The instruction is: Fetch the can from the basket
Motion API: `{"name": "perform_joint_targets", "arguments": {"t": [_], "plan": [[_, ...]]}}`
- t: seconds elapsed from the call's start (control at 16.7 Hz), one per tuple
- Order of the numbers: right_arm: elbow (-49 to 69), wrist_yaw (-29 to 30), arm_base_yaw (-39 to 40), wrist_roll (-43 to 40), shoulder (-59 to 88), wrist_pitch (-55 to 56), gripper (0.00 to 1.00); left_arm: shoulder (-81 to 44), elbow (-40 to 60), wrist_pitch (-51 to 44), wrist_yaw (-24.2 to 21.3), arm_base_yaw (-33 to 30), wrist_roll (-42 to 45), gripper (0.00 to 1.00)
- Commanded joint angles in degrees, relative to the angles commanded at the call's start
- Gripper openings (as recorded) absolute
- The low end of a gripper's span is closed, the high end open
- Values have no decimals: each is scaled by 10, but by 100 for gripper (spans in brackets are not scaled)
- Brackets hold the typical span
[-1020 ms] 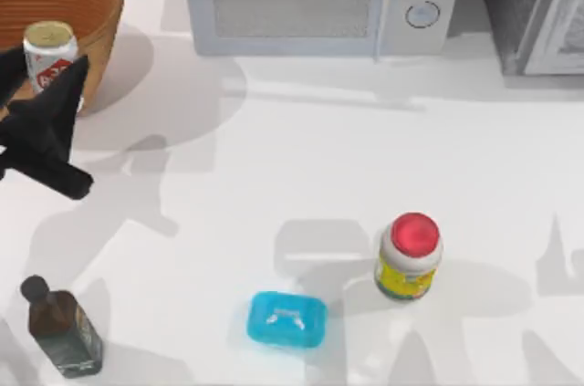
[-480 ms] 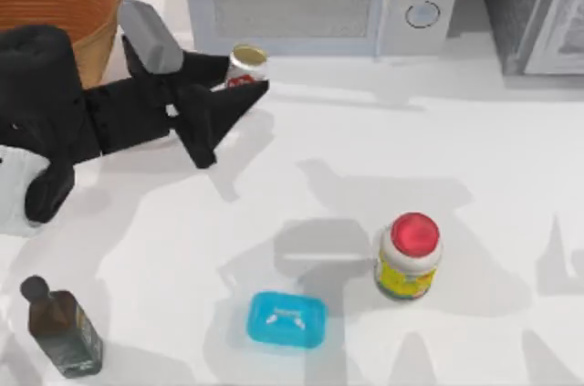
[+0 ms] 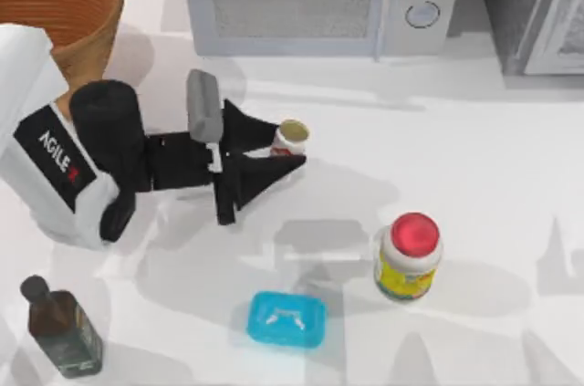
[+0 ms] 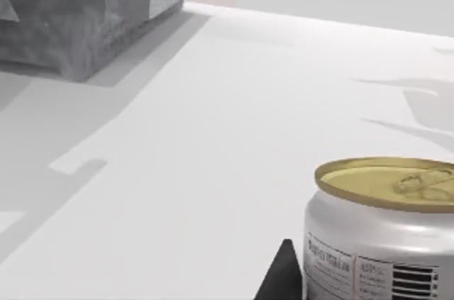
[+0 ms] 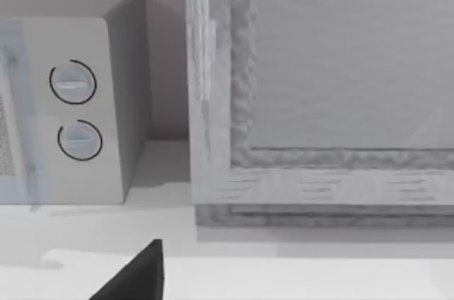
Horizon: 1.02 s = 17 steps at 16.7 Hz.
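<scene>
Left gripper (image 3: 285, 151), clamped on the can (image 3: 290, 138), has carried it clear of the basket (image 3: 87, 35); only set-down remains.

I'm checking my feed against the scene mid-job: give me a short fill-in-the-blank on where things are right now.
1. The left gripper holds the can out over the ____, clear of the basket.
2. The jar near the blue box has a ____ lid.
3. The dark bottle stands at the table's near ____ corner in the top view.
4. The can's top is ____ in colour.

Missing words: table; red; left; gold
</scene>
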State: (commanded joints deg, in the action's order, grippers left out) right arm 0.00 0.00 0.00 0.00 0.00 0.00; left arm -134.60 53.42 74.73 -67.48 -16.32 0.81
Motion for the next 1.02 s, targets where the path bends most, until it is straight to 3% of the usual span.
{"name": "perform_joint_targets", "arguments": {"t": [0.24, 0.6, 1.02], "plan": [[0, 0, 0, 0, 0, 0, 100, -73, 42, 69, -63, -14, 10, 0], [0, 0, 0, 0, 0, 0, 100, -83, 49, 79, -72, -17, 12, 0], [0, 0, 0, 0, 0, 0, 100, -83, 49, 79, -72, -17, 12, 53]]}}
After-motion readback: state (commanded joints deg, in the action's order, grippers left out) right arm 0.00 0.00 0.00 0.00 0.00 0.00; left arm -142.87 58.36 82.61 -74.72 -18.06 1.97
